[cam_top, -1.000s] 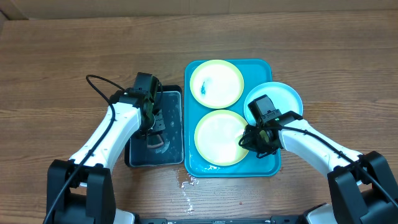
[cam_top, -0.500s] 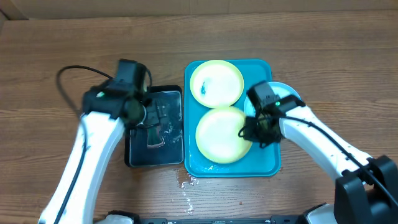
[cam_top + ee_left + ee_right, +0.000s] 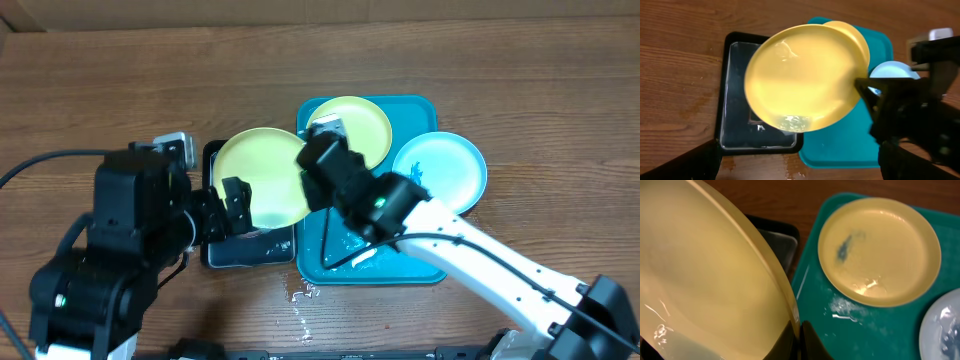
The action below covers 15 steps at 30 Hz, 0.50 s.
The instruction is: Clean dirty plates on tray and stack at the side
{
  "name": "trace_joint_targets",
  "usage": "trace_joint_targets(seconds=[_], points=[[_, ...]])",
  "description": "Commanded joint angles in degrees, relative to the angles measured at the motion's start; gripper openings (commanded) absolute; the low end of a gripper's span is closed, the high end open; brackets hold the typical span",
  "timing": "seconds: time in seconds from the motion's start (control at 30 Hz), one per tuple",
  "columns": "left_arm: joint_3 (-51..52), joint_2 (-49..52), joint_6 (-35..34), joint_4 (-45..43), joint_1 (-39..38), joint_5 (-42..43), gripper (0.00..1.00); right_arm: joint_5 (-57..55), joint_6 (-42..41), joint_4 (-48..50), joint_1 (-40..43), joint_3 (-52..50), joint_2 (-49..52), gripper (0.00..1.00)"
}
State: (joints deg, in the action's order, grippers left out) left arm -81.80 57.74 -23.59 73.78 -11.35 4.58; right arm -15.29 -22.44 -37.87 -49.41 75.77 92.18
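Over the black tray [image 3: 722, 90], the right gripper [image 3: 797, 332] holds the lifted yellow-green plate [image 3: 258, 178], its jaws closed on one point of the rim and the plate tilted. That single pinch on a wet, glossy edge is the likely weak spot: the plate could pivot or slide out and drop into the shallow water [image 3: 737, 115] in the black tray, splashing more onto the table [image 3: 100, 80], where a small puddle [image 3: 300, 292] already lies in front of the trays. The left gripper [image 3: 232, 207] sits just beside the plate, its fingers apparently spread and holding nothing; a careless move by either arm could knock the two together. A small dark shape under the plate cannot be identified. The turquoise tray [image 3: 890, 325] holds the second yellow-green plate [image 3: 879, 250], marked with a blue smear [image 3: 845, 247], plus wet streaks on its bare floor. The light blue plate [image 3: 445, 168] overlaps the tray's right rim.
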Motion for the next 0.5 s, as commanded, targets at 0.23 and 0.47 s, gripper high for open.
trace_joint_targets(seconds=[0.23,0.47], points=[[-0.83,0.22,0.46,2.54,0.2,1.03,1.0,-24.33,2.29,6.56,-8.22,1.2,2.67,0.04],[-0.83,2.21,0.46,2.51,0.2,1.01,1.0,-34.21,6.47,8.09,-13.6,1.2,2.67,0.04]])
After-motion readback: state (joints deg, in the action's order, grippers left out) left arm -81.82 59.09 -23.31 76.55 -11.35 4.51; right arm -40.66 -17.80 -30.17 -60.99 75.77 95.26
